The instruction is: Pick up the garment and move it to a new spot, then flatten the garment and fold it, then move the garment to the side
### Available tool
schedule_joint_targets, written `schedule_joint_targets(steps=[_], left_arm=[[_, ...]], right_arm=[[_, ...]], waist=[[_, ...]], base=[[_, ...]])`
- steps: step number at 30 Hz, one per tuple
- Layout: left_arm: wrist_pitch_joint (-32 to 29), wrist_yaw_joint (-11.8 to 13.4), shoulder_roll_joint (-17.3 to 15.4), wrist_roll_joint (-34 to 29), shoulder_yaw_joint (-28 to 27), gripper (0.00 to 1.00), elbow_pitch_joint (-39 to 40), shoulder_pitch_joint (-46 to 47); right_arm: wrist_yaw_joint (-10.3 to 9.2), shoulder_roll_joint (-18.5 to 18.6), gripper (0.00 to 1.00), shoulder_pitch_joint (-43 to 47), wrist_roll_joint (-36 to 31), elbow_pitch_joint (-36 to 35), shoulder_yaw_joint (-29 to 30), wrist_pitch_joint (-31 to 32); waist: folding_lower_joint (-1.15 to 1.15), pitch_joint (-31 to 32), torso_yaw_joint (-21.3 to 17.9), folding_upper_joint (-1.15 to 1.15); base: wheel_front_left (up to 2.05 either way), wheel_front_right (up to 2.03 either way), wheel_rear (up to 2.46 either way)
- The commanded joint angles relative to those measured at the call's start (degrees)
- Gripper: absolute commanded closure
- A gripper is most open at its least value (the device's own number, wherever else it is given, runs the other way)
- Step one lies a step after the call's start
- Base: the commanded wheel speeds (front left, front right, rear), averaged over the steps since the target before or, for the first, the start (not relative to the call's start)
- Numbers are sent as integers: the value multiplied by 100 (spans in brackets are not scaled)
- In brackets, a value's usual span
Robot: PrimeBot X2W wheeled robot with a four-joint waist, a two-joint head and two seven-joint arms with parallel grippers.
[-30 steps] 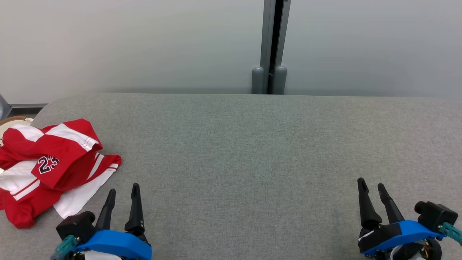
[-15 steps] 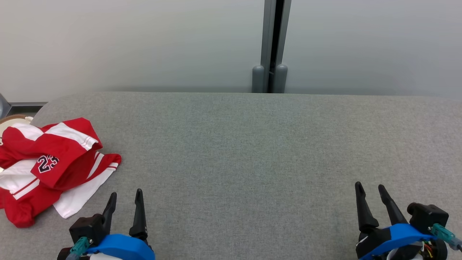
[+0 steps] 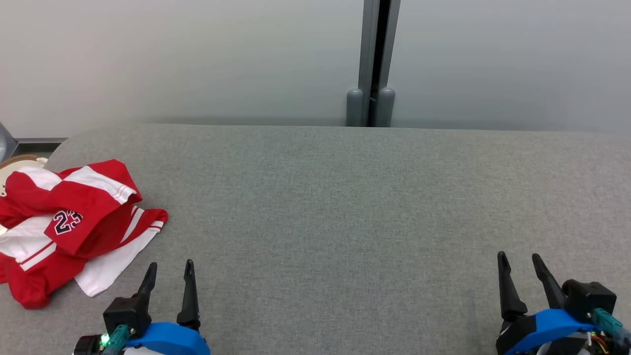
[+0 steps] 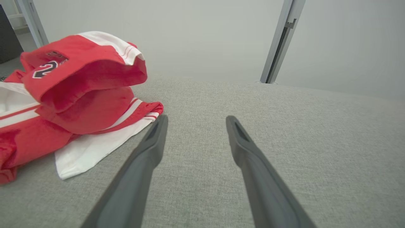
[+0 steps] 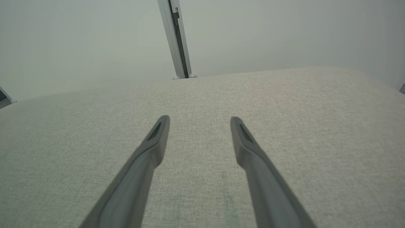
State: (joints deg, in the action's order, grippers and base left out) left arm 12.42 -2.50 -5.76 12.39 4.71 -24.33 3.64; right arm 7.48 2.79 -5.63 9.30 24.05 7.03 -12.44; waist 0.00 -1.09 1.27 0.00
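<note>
Garment [image 3: 74, 222]: lay bunched at table [image 3: 315, 197] left edge, just left of left gripper [image 3: 170, 264], wide open, empty; well apart from right gripper [image 3: 519, 255], open, empty too

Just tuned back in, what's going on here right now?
Nothing is being handled yet. A crumpled red and white garment marked 23 lies at the left end of the grey padded surface. The left hand is open close to the garment's white edge, gripping nothing. The right hand is open and empty over bare fabric at the far right.
</note>
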Motion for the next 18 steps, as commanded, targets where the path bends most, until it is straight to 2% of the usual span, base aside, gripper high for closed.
schedule_joint_targets(steps=[1,18], left_arm=[[51,28,-29,-120,-6,0,-7,25],[240,-3,106,-787,-82,0,-144,-114]], right_arm=[[1,14,0,3,-132,29,24,-52],[2,19,0,47,-773,255,21,-240]], waist=[[0,4,3,0],[0,52,51,0]], base=[[0,0,0],[0,0,0]])
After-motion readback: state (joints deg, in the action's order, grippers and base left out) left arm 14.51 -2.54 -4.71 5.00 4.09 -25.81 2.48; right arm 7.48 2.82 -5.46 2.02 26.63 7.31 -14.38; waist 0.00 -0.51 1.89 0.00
